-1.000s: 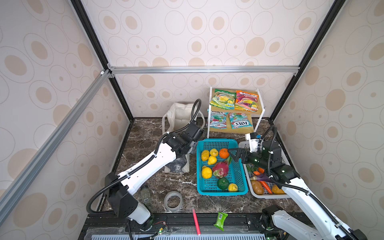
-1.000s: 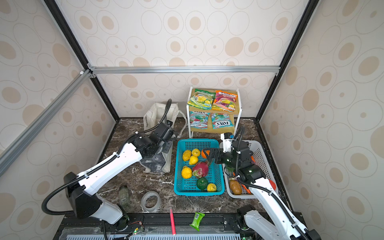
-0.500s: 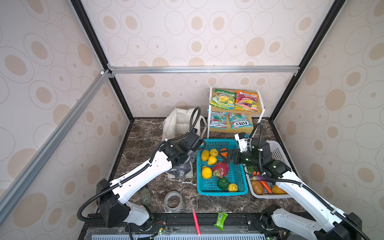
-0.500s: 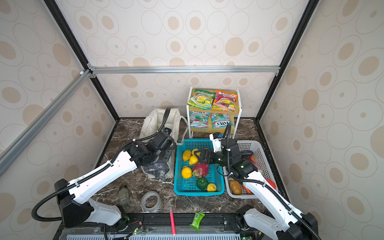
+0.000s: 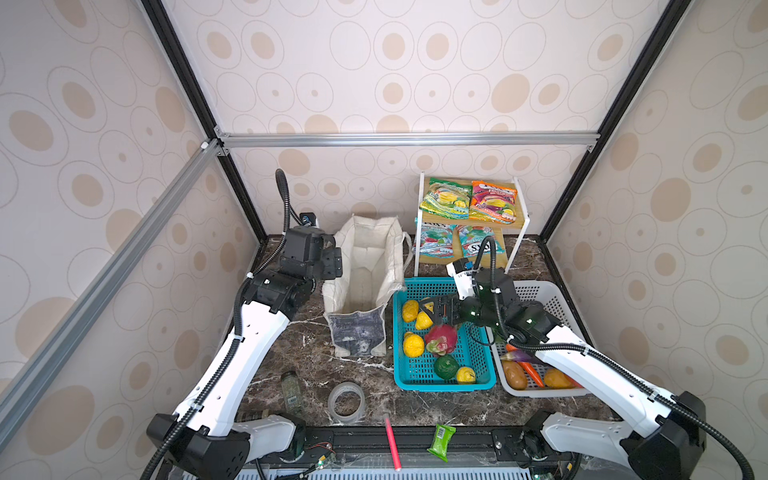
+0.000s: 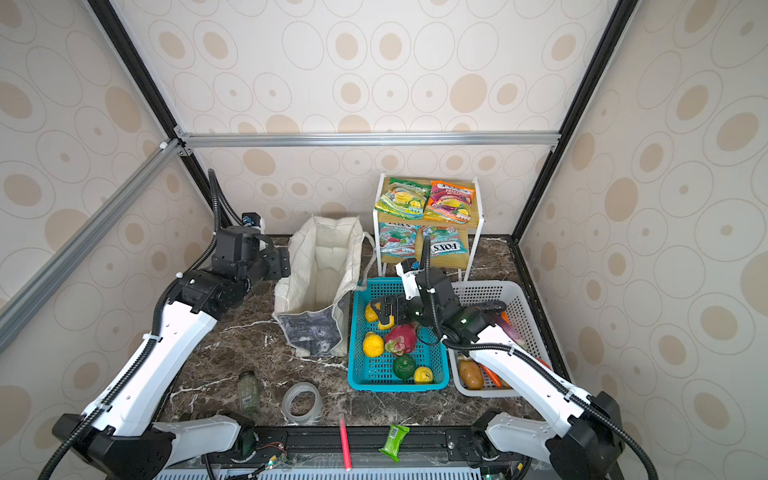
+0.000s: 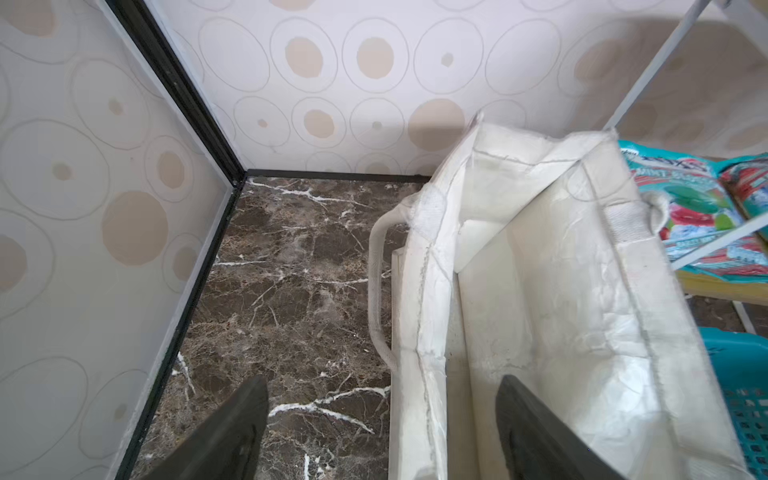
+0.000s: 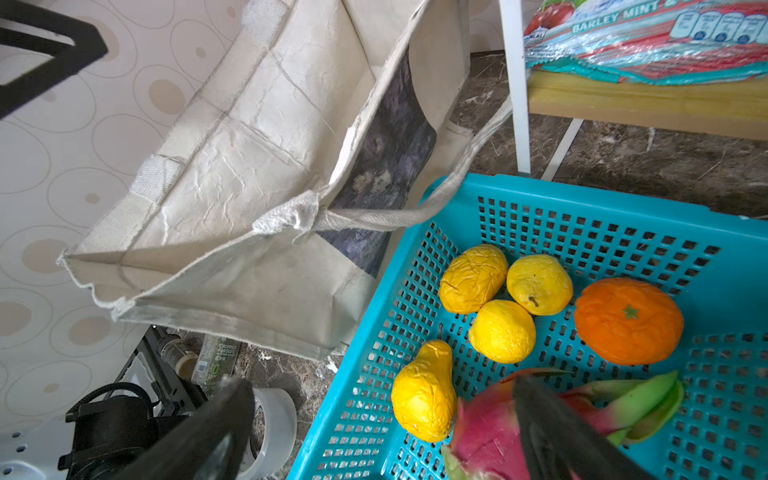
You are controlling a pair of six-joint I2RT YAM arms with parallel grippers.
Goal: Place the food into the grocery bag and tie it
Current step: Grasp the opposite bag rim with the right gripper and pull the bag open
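Bag (image 5: pixel 365 266) mouth open | left gripper (image 7: pixel 381 380) astride rim | right gripper (image 8: pixel 380 384) over basket (image 8: pixel 582 199)

A: Where'd the grocery bag (image 5: pixel 365 266) stand?
B: Far-centre of the tabletop (image 5: pixel 309 353), mouth up, just left of the fruit basket (image 5: pixel 440 388). One handle (image 8: pixel 465 174) hung by that basket's far-left corner.
A: 2nd basket (image 5: pixel 555 291)?
B: Just right of the fruit basket, w/ veg (image 5: pixel 514 375) in its near end. Dragon fruit (image 5: pixel 441 338) lay mid fruit basket.
A: Rack (image 5: pixel 523 237)?
B: Behind both baskets, right of the bag. Snack pkts (image 5: pixel 446 198) on the top shelf, more pkts (image 5: pixel 432 243) below.
A: Near side?
B: Jar (image 5: pixel 292 387) left of tape roll (image 5: pixel 346 402). Stick (image 5: pixel 391 440) & wrapper (image 5: pixel 441 440) nearer still, on the front rail (image 5: pixel 469 436).
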